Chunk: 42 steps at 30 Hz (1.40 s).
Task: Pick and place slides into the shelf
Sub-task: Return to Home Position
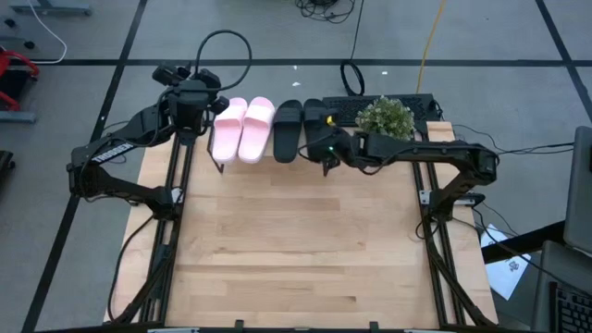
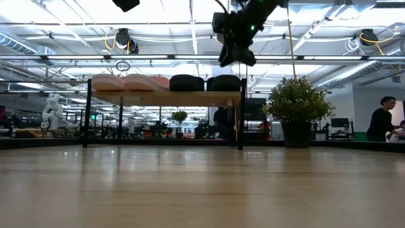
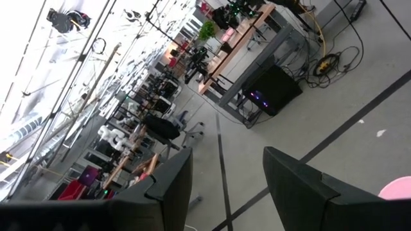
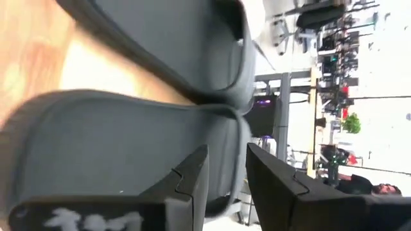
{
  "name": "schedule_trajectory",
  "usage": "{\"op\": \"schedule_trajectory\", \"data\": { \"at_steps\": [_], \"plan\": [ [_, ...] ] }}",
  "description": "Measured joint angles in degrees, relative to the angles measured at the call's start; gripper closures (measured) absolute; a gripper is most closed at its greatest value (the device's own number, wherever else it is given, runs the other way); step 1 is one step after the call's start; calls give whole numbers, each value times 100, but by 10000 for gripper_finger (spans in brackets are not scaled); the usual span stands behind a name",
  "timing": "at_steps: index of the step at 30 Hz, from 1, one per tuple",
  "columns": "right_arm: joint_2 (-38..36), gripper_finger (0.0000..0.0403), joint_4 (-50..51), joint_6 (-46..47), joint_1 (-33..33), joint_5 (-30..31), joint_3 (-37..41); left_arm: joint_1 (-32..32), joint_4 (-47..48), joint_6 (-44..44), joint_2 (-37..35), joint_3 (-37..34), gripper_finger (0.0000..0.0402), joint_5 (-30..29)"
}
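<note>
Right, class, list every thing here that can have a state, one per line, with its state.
Shelf: standing, full along its top.
Pink slides: both on the shelf, side by side.
Black slides: both on the shelf, next to the pink ones.
Left gripper: open, empty, raised by the shelf's pink end.
Right gripper: open, empty, over the outer black slide.
Potted plant: upright.

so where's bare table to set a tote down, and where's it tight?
Free: the tabletop in front of the shelf. Tight: far edge; pink slides and black slides fill the shelf, plant at its right end, left gripper and right gripper close by.
</note>
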<state>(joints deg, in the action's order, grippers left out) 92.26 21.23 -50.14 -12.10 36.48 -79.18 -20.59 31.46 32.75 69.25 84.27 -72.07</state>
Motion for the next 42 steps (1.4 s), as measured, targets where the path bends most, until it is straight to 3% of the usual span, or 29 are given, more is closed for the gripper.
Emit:
{"op": "schedule_trajectory", "data": {
  "at_steps": [4,9,16,20,23,25,28,30,32,34,38,42],
  "plan": [
    [-323,307,-29,226,243,246,0,84,11,38,-36,0,204,1],
    [-1027,307,17,824,696,783,0,766,3,-214,-198,0,204,-74],
    [-2311,307,240,2923,1549,1175,-2,2654,271,-1728,-560,0,204,-1291],
    [-2925,307,371,4428,1929,1156,-2,3903,638,-2960,-728,0,204,-1470],
    [-3276,307,578,5404,2135,1132,71,4686,966,-3897,-798,0,204,-796],
    [-3481,307,719,5678,2244,895,266,5056,1367,-4352,-832,0,204,248],
    [-3712,307,709,5847,2326,-295,702,5375,2031,-5530,-784,-6,204,1881],
    [-3812,307,571,6040,2328,-1268,1063,5493,2196,-6396,-649,-141,204,2373],
    [-3882,307,316,6283,2333,-2052,1450,5600,2124,-6986,-499,-433,204,2544],
    [-3937,307,-68,6477,2330,-2434,1881,5659,1833,-7495,-357,-863,204,2619],
    [-4044,307,-966,6517,2305,-2503,2755,5622,357,-7646,-309,-1933,204,2412],
    [-4304,307,-1421,6301,2044,-2492,3297,5211,-1086,-6879,-567,-2987,204,2291]
  ]
}}
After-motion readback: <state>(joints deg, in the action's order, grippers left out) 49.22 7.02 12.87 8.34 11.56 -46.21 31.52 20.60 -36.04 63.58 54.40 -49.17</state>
